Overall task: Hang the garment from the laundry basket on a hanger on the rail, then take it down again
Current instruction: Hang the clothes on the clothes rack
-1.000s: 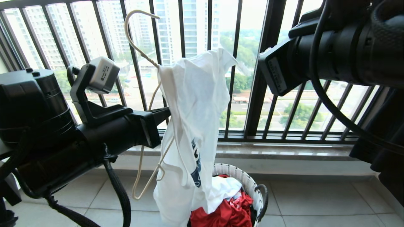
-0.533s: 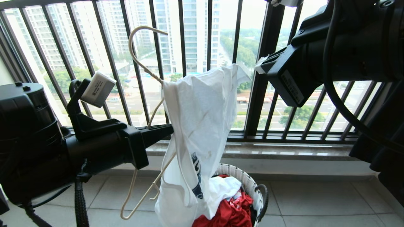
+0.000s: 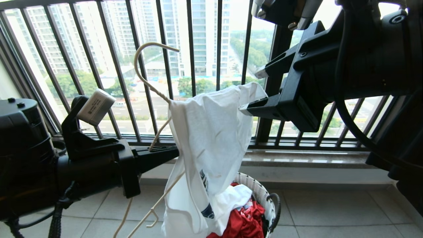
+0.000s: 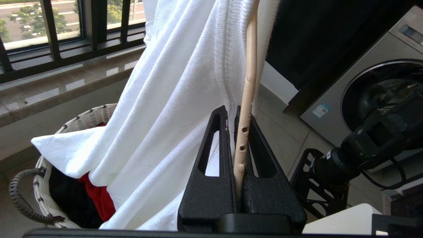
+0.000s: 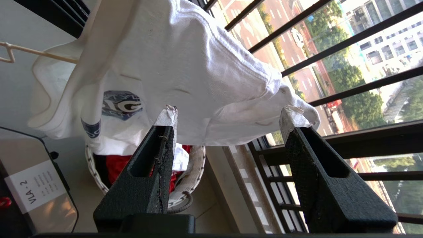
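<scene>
The garment (image 3: pixel 211 132), a white T-shirt with a dark blue print, is draped over the thin cream hanger (image 3: pixel 161 95) above the laundry basket (image 3: pixel 261 191). My left gripper (image 3: pixel 175 152) reaches in from the left, shut on the hanger's wire (image 4: pixel 249 82) beside the shirt's neckline. My right gripper (image 3: pixel 254 91) comes in from the upper right. It is open (image 5: pixel 228 114), its jaws wide apart, with the shirt's upper corner (image 5: pixel 251 96) lying at its fingertips. The rail is out of view.
The black window railing (image 3: pixel 281 99) and a stone sill (image 3: pixel 297 158) stand close behind. Red and white clothes (image 3: pixel 241 221) fill the basket. A washing machine (image 4: pixel 380 82) stands to the side. A dark garment (image 3: pixel 406 158) hangs at the right edge.
My right gripper has rolled and opened, and the shirt's corner has sunk. The left gripper has swung lower with the hanger, still shut on it.
</scene>
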Motion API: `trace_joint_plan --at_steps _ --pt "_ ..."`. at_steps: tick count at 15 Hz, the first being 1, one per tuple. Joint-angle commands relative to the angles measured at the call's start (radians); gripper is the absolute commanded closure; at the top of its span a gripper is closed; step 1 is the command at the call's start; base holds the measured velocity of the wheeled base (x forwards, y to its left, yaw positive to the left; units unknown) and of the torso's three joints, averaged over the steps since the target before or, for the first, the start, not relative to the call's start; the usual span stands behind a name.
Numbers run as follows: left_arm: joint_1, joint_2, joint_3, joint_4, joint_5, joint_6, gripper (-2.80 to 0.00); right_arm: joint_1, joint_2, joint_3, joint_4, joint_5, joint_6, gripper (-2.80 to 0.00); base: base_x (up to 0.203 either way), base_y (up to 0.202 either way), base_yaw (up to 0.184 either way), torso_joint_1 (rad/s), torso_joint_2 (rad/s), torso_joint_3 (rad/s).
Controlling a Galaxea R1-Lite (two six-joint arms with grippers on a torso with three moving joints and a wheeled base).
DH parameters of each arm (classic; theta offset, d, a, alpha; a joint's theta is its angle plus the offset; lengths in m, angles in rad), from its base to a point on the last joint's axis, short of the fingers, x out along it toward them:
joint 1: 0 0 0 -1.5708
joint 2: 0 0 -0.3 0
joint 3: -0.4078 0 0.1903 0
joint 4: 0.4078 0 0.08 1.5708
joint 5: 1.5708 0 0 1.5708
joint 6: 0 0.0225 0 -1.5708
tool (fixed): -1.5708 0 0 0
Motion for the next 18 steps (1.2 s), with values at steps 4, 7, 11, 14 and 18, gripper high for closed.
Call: trace_joint_plan --at_steps 4,7,11,14,18 --pt "0.0 -0.098 -0.032 0.183 -0.109 0.003 0.0 -0.058 0.045 -0.046 0.042 0.235 -0.068 -2.8 0.0 0.0 0.0 0.0 0.0 0.0" --pt "0.0 -0.107 -0.032 0.189 -0.134 0.003 0.0 -0.062 0.053 -0.046 0.119 0.343 -0.07 -2.8 0.0 0.0 0.0 0.0 0.0 0.0" --pt "-0.001 -0.147 -0.028 0.219 -0.193 0.003 0.0 -0.062 0.092 -0.056 0.084 0.391 -0.07 -2.8 0.0 0.0 0.0 0.0 0.0 0.0" --pt "-0.003 -0.153 -0.03 0.237 -0.214 0.003 0.0 -0.062 0.12 -0.058 0.007 0.392 -0.081 -2.8 0.0 0.0 0.0 0.0 0.0 0.0" --pt "-0.003 -0.173 -0.029 0.233 -0.215 0.007 0.0 -0.058 0.151 -0.06 0.005 0.404 -0.09 -2.8 0.0 0.0 0.0 0.0 0.0 0.0"
